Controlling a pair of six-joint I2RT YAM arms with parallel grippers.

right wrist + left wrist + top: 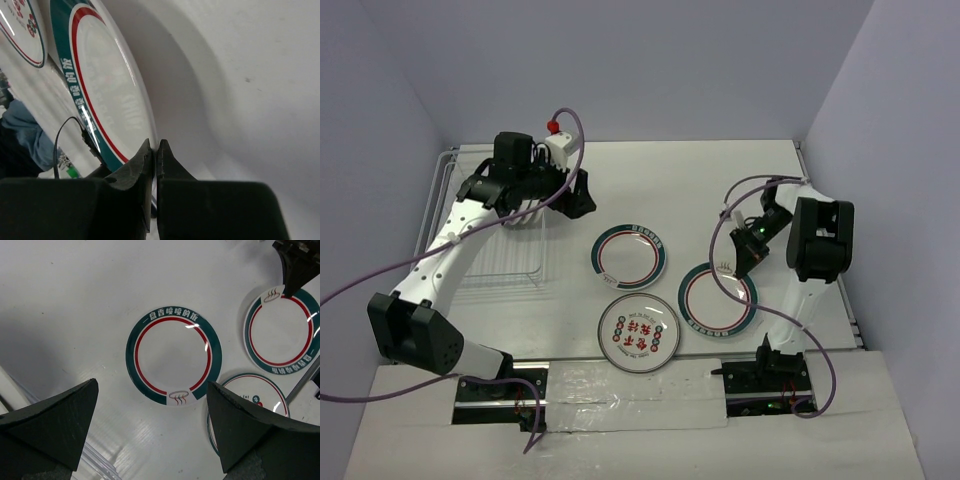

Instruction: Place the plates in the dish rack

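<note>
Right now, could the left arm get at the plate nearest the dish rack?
Probably yes: the left gripper hangs open over the table, and that plate lies flat before it with nothing on it or between them.

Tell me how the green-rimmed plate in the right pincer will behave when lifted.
The plate looks rigid, so it should lift without flexing. Its glaze shows bright glare, so it may slip, as the right pincer grips only the thin rim. Held at one edge, it will probably swing or tilt.
</note>
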